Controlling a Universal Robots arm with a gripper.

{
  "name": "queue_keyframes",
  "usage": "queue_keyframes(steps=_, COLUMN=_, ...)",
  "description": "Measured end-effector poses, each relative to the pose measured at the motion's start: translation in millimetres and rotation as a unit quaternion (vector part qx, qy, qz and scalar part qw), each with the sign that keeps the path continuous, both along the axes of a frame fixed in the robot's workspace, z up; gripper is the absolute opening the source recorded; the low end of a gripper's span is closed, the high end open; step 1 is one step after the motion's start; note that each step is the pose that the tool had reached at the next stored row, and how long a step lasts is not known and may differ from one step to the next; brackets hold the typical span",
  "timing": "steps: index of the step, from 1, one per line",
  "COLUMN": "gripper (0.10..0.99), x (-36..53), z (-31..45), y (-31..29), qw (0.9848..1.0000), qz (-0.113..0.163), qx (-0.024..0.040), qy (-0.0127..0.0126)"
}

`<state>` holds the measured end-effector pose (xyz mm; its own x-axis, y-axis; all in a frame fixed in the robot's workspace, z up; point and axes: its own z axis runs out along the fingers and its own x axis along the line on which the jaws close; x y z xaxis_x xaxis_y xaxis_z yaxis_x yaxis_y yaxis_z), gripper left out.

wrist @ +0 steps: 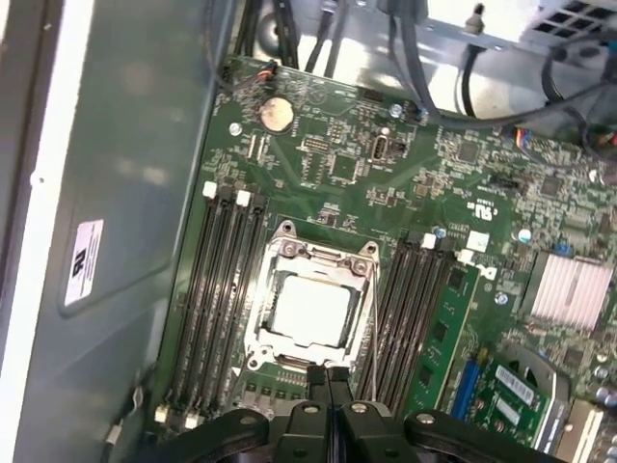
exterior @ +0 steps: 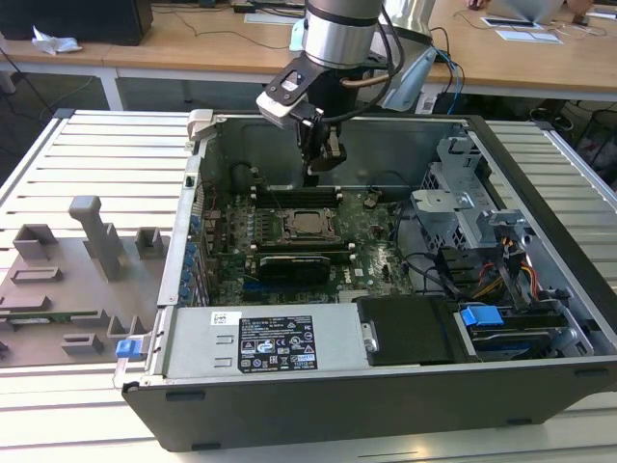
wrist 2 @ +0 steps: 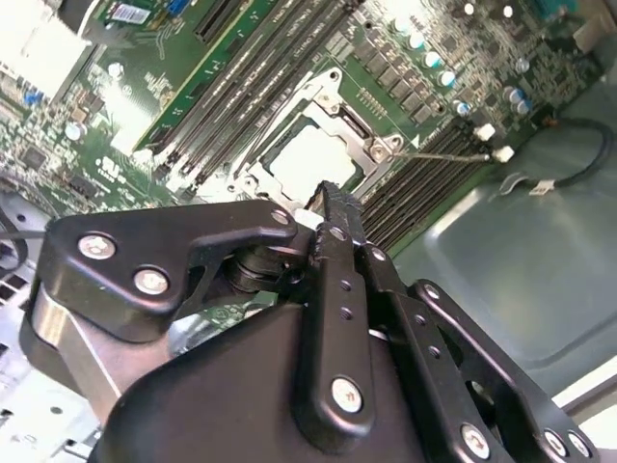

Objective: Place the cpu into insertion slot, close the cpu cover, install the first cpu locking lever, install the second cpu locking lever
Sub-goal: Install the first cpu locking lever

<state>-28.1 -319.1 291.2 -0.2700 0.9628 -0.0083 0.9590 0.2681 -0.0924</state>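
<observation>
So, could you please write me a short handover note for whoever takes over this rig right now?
Gripper: shut, holding nothing, hovering close above the board beside the cpu cover.
Cpu: seated in its slot on the motherboard, pale top showing through the cover's window.
Done: cpu placed; the cover lies flat around it and looks closed.
Left: the locking levers. One thin lever juts out sideways in the second wrist view, seemingly unlatched; I cannot tell the state of the other.
</observation>
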Motion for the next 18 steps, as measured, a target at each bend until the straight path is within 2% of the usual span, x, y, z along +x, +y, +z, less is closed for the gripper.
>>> queue_keyframes(steps=6, gripper=0.106, x=0.0, z=0.0, y=0.0, qw=0.999, qz=0.045, qx=0.0, qy=0.0)
queue_keyframes(steps=9, gripper=0.106, x=0.0, z=0.0, y=0.0, qw=0.9968, qz=0.08, qx=0.0, qy=0.0)
queue_keyframes(steps=13, gripper=0.106, x=0.0, z=0.0, y=0.0, qw=0.9943, qz=0.107, qx=0.0, qy=0.0)
queue_keyframes(steps=15, gripper=0.106, x=0.0, z=0.0, y=0.0, qw=0.9924, qz=0.123, qx=0.0, qy=0.0)
queue_keyframes(steps=18, gripper=0.106, x=0.0, z=0.0, y=0.0, qw=0.987, qz=0.161, qx=0.0, qy=0.0)
